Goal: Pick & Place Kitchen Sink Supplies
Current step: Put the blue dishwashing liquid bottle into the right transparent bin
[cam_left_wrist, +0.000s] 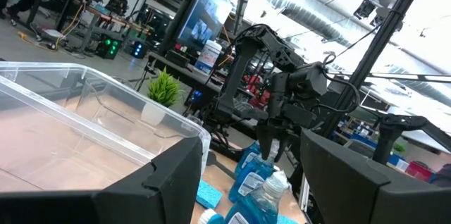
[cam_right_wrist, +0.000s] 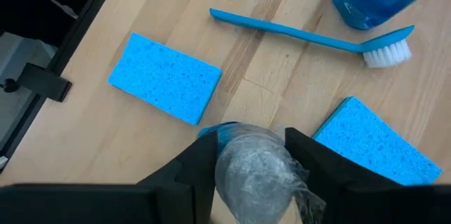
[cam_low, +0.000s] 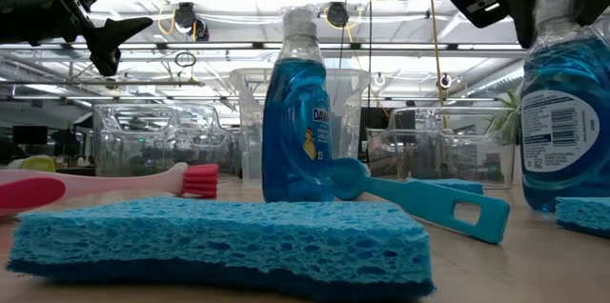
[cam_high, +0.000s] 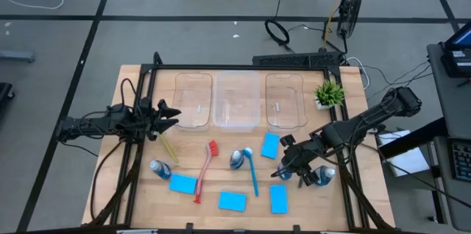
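Grey-capped bottle (cam_right_wrist: 257, 171) stands between the right tool's (cam_right_wrist: 250, 157) fingers.

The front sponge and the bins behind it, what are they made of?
The front sponge looks like soft blue foam: its matte surface is full of tiny holes. The bins look like hard clear plastic: glossy, and you can see through them.

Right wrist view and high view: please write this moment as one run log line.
right hand: fingers around grey cap of blue bottle, right of table's middle | left hand: open, empty, beside clear bins
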`<action>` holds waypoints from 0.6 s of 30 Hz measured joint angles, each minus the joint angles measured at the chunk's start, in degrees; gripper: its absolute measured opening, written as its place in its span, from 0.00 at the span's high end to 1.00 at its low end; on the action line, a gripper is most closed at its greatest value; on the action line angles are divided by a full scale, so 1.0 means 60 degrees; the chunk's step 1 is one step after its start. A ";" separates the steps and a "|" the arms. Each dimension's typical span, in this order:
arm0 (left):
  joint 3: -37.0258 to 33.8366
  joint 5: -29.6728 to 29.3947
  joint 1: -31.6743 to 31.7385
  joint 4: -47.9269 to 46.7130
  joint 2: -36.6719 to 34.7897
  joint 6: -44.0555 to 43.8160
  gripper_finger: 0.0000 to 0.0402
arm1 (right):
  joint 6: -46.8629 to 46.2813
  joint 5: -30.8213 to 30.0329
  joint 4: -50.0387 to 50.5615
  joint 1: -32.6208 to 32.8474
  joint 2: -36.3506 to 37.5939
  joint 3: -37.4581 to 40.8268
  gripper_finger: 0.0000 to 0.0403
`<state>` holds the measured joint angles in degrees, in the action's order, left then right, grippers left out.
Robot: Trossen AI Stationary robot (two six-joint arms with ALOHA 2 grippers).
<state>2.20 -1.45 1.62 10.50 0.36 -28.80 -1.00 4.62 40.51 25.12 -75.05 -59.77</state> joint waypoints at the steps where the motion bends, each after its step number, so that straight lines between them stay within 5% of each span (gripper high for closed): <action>1: 0.0000 0.0000 0.0000 0.0000 0.0001 0.0000 0.40 | -0.0061 -0.0008 0.0002 -0.0001 0.0000 0.0000 0.66; 18: 0.0000 -0.0020 0.0001 0.0004 0.0001 0.0000 0.40 | -0.1325 -0.0263 0.0038 -0.0003 0.1630 0.0036 0.69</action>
<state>2.20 -1.57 1.63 10.52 0.37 -28.80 -8.95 3.04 40.74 25.10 -65.27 -59.55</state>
